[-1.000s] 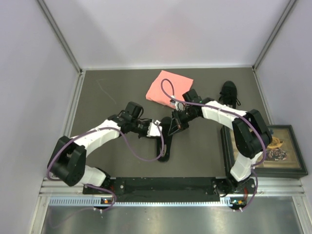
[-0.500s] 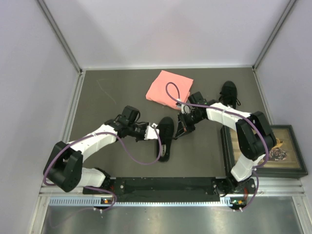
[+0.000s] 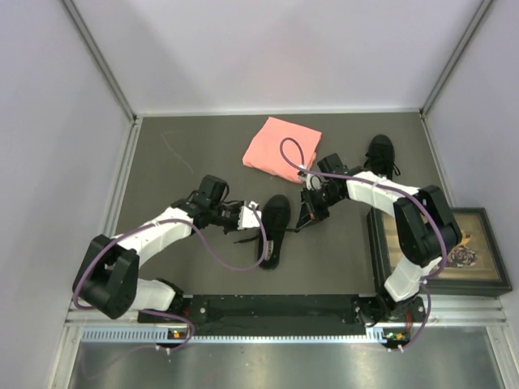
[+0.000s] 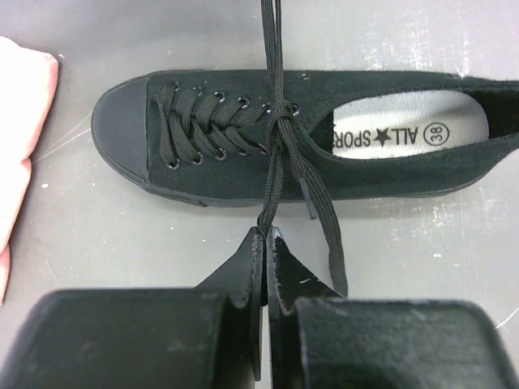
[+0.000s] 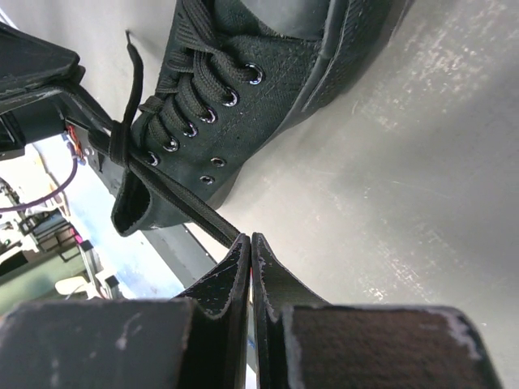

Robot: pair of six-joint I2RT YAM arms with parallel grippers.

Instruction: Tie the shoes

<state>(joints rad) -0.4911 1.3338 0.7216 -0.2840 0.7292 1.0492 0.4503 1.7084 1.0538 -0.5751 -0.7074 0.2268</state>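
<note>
1. The step in hand looks like cinching the bow. The left gripper [image 4: 266,237] is clamped on the left loop, the right gripper [image 5: 248,241] is pinched on the right loop, and the two loops are drawn to opposite sides.
2. The next move probably calls for letting go of the tightened bow.
3. The near shoe [image 3: 276,231] lies mid-table [image 3: 178,162] between the grippers. Its long axis runs away from the arm bases, with the toe toward the pink cloth [image 3: 282,142].
4. The second shoe [image 3: 381,154] sits far right, apart from both grippers.
</note>
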